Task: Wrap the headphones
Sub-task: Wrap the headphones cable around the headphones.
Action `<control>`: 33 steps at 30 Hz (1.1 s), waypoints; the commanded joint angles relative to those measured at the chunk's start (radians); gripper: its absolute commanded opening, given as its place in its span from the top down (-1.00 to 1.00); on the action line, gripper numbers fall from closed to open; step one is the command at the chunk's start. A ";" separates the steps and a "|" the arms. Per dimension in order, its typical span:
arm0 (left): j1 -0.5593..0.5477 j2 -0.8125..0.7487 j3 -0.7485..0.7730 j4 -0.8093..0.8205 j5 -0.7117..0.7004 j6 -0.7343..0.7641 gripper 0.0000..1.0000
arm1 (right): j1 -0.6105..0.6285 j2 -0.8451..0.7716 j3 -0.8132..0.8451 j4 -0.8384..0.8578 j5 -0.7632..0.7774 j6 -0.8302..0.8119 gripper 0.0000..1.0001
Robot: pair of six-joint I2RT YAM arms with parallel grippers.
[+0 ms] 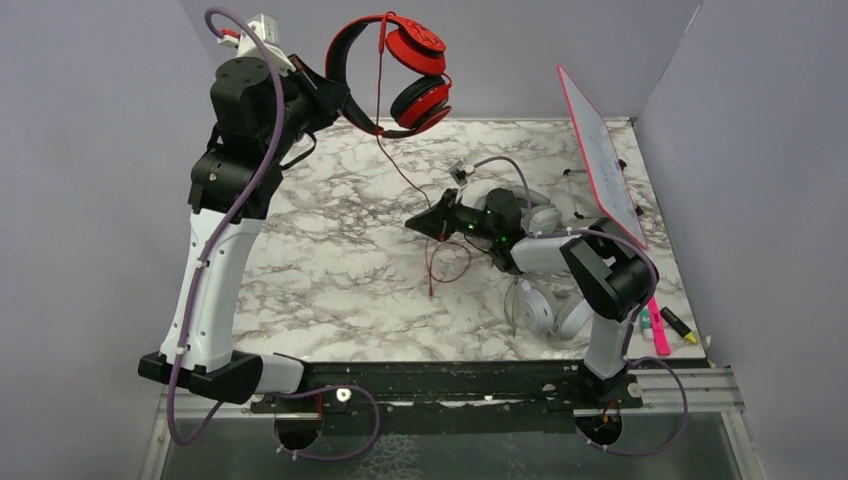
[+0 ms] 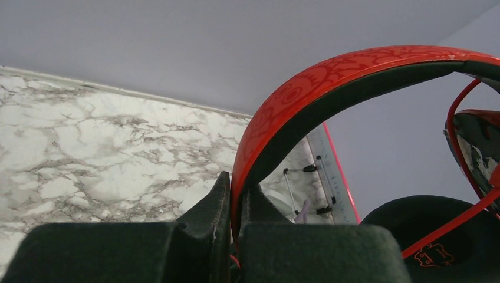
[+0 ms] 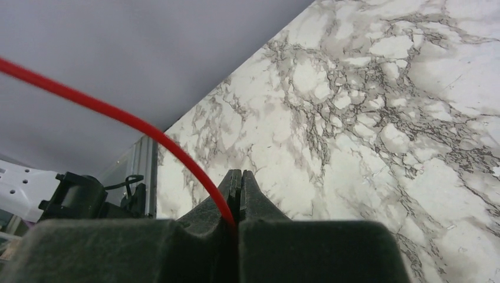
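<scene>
Top external view: we are looking down on a marble table point(image 1: 330, 290) with two robot arms bolted at its near edge. The left arm is reaching high over the far left. Its left gripper point(image 1: 338, 104) is clamping shut on the headband of the red-and-black headphones point(image 1: 415, 70), which are hanging in the air above the far edge, earcups to the right. The right arm is bending in over the middle. Its right gripper point(image 1: 420, 221) is pinching fully shut on the red cable point(image 1: 398, 165), which is running down from the headset to the fingers and then trailing in a loose loop on the marble.

On the right side, a light grey headset point(image 1: 545, 215) is lying partly behind the right arm, and a white-silver headset point(image 1: 540, 308) is lying nearer. A red-edged whiteboard point(image 1: 600, 150) is leaning at the far right, with markers point(image 1: 662, 330) near the right corner.

We are judging the headset light and fairly stiff, with a glossy band that could slip, so the middle of the band suits a firm hold. The cable looks thin, limp and a little springy. It is best pinched along its free length and guided round, not tugged where it enters the earcup.
</scene>
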 commanded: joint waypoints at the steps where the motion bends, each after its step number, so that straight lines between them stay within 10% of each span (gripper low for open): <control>1: -0.002 -0.056 0.073 0.015 0.071 0.011 1.00 | -0.026 0.015 0.035 -0.042 0.024 -0.069 0.91; 13: -0.002 -0.276 -0.217 -0.039 0.391 0.461 1.00 | -0.278 0.139 0.441 -0.505 -0.280 -0.123 0.98; 21: -0.047 -0.406 -0.525 -0.119 -0.046 0.789 1.00 | -0.323 0.181 0.878 -1.266 -0.342 -0.383 0.98; 33: -0.112 -0.274 -0.660 0.049 -0.569 0.785 1.00 | -0.323 0.109 1.065 -1.445 -0.386 -0.323 0.98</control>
